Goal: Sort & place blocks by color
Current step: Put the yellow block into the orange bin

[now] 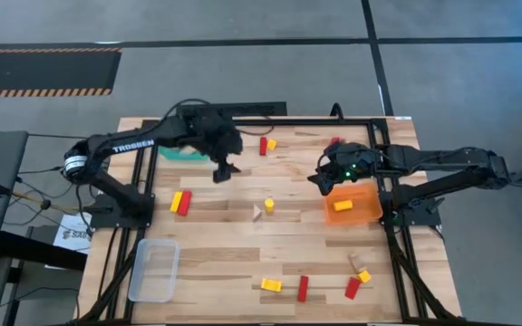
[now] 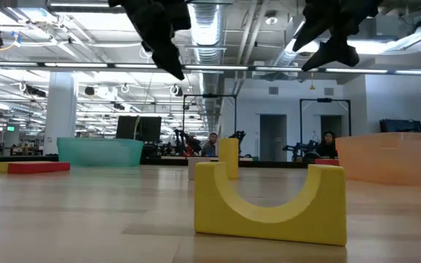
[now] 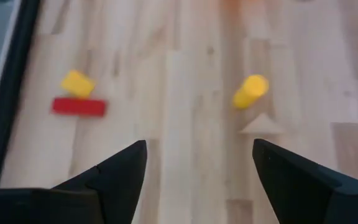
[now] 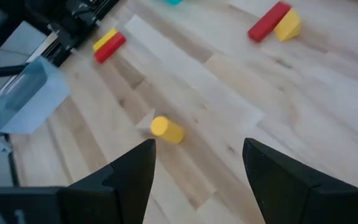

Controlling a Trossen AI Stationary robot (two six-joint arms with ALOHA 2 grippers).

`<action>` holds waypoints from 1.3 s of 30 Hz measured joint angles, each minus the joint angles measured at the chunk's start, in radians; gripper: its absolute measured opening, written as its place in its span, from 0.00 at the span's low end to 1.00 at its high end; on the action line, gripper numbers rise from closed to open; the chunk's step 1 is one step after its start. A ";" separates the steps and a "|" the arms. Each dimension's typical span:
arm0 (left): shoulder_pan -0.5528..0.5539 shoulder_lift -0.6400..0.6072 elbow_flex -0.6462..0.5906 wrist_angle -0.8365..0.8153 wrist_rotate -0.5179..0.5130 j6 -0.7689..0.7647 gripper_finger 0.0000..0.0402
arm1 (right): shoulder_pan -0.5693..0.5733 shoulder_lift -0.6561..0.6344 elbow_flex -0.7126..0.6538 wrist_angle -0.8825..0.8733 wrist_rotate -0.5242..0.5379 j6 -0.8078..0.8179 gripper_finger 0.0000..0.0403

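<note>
The left pincer [image 1: 224,172] hangs above the desk [image 1: 216,244] with its fingers [image 3: 114,174] spread and nothing between them. It sits just off the teal tray [image 1: 181,154], at the tray's 4 o'clock in the high view. What the teal tray holds cannot be told: the arm covers most of it.

The right pincer [image 1: 320,181] also hangs clear of the desk, fingers [image 4: 129,177] spread and empty. It is at 10 o'clock of the orange tray [image 1: 352,205], just beside its rim. The orange tray holds one yellow block [image 1: 341,206].

Between the two pincers, near desk centre, a yellow cylinder [image 1: 268,206] stands just beside a pale wood block [image 1: 257,213]. At 12 o'clock from these, near the far edge, a red brick [image 1: 263,146] touches a small yellow block [image 1: 271,144].

At 9 o'clock from the cylinder, a yellow brick [image 1: 176,201] and a second red brick [image 1: 185,203] lie side by side, touching.

The clear tray [image 1: 155,269] lies at the desk's 8 o'clock corner and holds no block.

Along the 6 o'clock edge, a yellow arch block [image 1: 271,285] lies next to a third red brick [image 1: 303,288]. Toward 5 o'clock, a fourth red brick [image 1: 352,288], a yellow cube [image 1: 363,276] and a pale wood piece [image 1: 355,262] form a close group.
</note>
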 joint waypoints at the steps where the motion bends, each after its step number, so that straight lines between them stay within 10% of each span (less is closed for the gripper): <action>1: -0.012 -0.002 0.000 0.002 0.012 -0.008 0.69 | 0.010 0.000 0.000 0.000 -0.003 0.010 0.66; 24: -0.126 0.060 -0.011 0.317 0.015 -0.131 0.48 | 0.340 0.000 0.000 -0.298 0.005 0.399 0.66; 39: -0.203 -0.284 -0.513 0.639 -0.094 -0.335 0.33 | 0.592 0.011 -0.014 -0.369 0.000 0.811 0.66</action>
